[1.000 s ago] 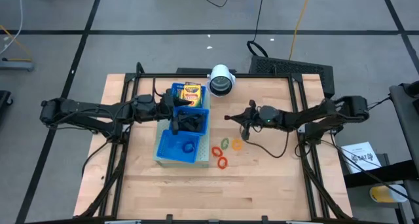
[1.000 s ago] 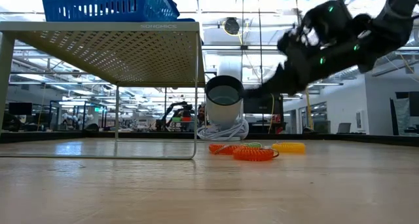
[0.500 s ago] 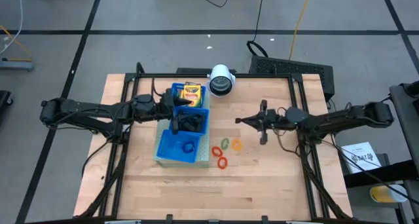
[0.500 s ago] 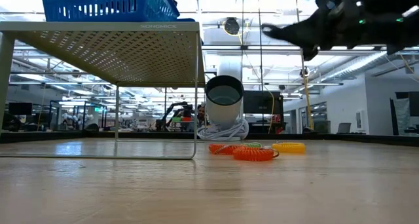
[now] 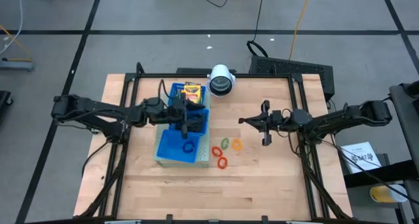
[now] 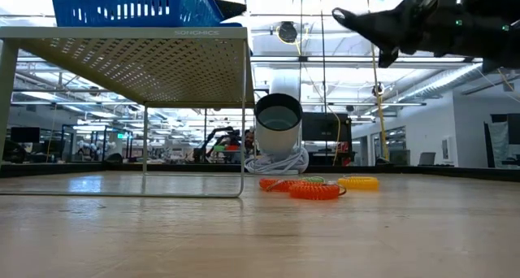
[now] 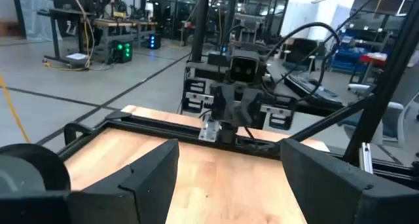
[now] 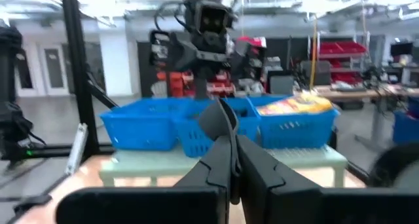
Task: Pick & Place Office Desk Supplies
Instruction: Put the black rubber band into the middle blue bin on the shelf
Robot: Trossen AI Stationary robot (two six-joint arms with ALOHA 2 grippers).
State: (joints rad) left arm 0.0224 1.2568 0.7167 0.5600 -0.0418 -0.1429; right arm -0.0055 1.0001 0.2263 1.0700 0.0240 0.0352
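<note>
A blue tray (image 5: 165,149) sits on a raised mesh stand (image 6: 146,67). Its far compartment holds yellow-and-green crayon boxes (image 5: 192,91), its middle one black clips (image 5: 196,127), its near one a dark ring (image 5: 188,147). Red rings (image 5: 218,156), a green ring (image 5: 224,143) and an orange ring (image 5: 236,145) lie flat on the table right of the tray. My left gripper (image 5: 189,121) hovers open over the middle compartment. My right gripper (image 5: 243,121) is shut, empty, raised above the table right of the rings, pointing at the tray (image 8: 196,129).
A white cylinder with a dark centre (image 5: 221,80) lies on its side at the table's far edge, behind the tray. A black frame (image 5: 298,106) runs round the table. Bare wood (image 5: 262,185) lies near and right of the rings.
My right gripper has risen from just above the rings and drawn back toward the table's right edge, turning level. My left gripper has moved slightly right, staying over the tray's middle compartment. The rings have stayed where they were.
</note>
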